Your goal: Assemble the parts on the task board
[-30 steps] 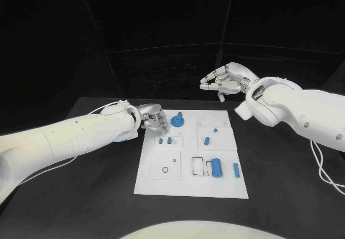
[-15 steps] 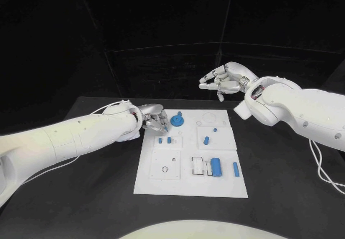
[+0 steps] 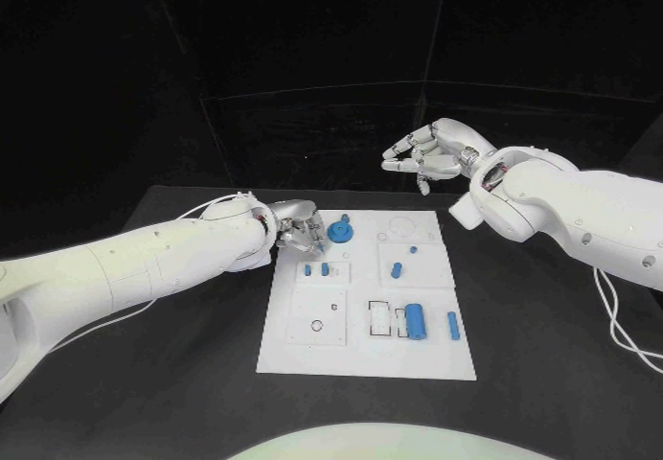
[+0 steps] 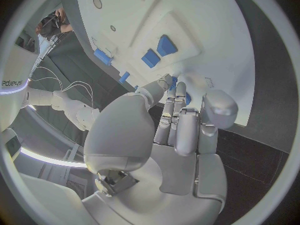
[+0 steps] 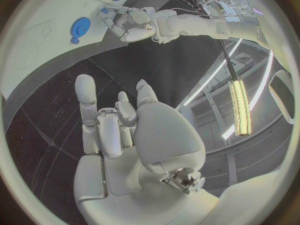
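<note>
The left hand (image 3: 293, 230), fingers curled down with a small blue piece held at the fingertips, rests at the far-left corner of the task board (image 3: 368, 359), the round blue part (image 3: 343, 231) just beside its fingertips, while the right hand (image 3: 431, 153) hovers empty beyond the board, fingers loosely curled.

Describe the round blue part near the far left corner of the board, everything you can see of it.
The round blue part is a flat disc, plastic by its look, with a raised stub in its middle and a small tab jutting from its rim. It lies on the white board near the far left corner. The left hand hangs just beside it, fingertips pointing down at the board; whether they touch the disc cannot be told. The right wrist view shows it too, lying flat.
</note>
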### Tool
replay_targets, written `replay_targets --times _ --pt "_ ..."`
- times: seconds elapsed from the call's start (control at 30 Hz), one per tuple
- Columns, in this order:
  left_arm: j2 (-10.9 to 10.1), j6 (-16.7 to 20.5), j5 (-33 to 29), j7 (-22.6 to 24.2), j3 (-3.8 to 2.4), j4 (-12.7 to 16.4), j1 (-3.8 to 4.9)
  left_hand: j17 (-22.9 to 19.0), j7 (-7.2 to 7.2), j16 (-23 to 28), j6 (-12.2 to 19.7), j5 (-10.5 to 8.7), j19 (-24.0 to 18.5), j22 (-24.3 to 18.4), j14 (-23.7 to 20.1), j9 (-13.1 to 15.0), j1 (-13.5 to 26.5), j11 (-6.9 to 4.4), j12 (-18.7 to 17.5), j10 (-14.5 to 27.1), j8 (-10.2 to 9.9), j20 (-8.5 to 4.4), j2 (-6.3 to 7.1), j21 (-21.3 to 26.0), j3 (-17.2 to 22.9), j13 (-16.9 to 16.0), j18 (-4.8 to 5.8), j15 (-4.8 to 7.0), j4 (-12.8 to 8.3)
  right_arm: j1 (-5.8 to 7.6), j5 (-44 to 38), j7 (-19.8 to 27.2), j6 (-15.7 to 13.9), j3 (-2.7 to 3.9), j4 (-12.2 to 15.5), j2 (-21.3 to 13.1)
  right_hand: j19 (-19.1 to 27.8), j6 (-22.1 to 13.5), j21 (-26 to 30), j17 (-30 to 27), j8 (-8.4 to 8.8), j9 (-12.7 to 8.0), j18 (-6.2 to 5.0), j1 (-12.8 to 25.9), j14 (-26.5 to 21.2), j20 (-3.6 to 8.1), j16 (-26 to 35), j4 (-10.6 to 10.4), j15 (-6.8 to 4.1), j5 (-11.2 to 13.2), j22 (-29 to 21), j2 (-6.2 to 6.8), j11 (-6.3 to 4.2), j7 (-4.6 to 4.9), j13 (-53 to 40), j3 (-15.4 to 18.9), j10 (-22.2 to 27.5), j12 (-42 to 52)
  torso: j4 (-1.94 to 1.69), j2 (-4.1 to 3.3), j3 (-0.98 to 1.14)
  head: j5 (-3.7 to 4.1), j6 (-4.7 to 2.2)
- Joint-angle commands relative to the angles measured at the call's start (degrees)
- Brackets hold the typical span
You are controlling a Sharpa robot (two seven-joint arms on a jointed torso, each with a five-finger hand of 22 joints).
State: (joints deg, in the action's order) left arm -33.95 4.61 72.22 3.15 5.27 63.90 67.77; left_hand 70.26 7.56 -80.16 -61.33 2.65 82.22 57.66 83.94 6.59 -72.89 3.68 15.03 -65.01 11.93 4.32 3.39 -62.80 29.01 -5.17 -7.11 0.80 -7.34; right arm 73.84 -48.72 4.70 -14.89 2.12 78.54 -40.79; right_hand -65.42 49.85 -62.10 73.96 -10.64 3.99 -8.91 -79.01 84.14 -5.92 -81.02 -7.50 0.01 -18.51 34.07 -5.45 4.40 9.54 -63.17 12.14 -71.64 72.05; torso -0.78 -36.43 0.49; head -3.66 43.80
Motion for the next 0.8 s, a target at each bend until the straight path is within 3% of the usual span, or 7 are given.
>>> replay_targets --times 0.03,0.53,0.8 --pt "0.1 -1.8 0.6 -0.7 -0.01 -0.2 0.06 -0.1 -0.04 0.2 -0.3 0.15 0.2 -0.1 2.1 0.0 0.3 0.00 -0.4 -0.5 -0.1 0.09 0.06 0.4 -0.2 0.1 0.50 0.39 0.0 0.12 0.0 0.3 -0.3 0.03 0.0 0.0 0.0 0.0 0.3 0.0 -0.25 0.0 -0.63 0.1 2.5 0.13 0.2 -0.3 -0.29 -0.4 0.0 -0.53 -0.16 -0.26 -0.1 0.0 0.2 -0.2 0.00 0.01 0.00 0.04 0.01" --pt "0.5 -3.5 1.7 -1.6 -0.01 -0.2 0.06 -0.2 -0.03 0.3 -0.2 0.14 0.2 -0.2 2.1 0.0 0.2 0.03 -0.6 -0.5 -0.3 0.07 0.21 0.5 -0.2 0.1 0.47 0.40 -0.1 0.12 0.0 0.2 -0.2 0.03 0.1 0.0 0.0 0.0 0.3 0.0 -0.25 0.0 -0.63 0.1 2.5 0.13 0.2 -0.3 -0.29 -0.4 0.0 -0.53 -0.16 -0.26 -0.1 0.0 0.2 -0.2 -0.06 0.02 0.02 0.19 0.12" --pt "0.7 -2.8 1.2 -2.4 -0.01 -0.3 0.05 -0.3 0.83 0.3 3.4 0.11 0.0 -0.5 2.0 -1.1 1.2 0.91 -2.2 1.4 -3.0 0.43 1.76 1.0 -1.4 0.6 0.54 -0.23 0.2 0.12 0.0 0.2 -0.2 0.03 0.0 0.1 0.0 0.0 0.3 0.0 -0.25 0.0 -0.63 0.1 2.5 0.13 0.2 -0.3 -0.29 -0.4 0.0 -0.53 -0.16 -0.26 -0.1 0.0 0.2 -0.2 -0.04 0.03 0.01 0.20 0.13"
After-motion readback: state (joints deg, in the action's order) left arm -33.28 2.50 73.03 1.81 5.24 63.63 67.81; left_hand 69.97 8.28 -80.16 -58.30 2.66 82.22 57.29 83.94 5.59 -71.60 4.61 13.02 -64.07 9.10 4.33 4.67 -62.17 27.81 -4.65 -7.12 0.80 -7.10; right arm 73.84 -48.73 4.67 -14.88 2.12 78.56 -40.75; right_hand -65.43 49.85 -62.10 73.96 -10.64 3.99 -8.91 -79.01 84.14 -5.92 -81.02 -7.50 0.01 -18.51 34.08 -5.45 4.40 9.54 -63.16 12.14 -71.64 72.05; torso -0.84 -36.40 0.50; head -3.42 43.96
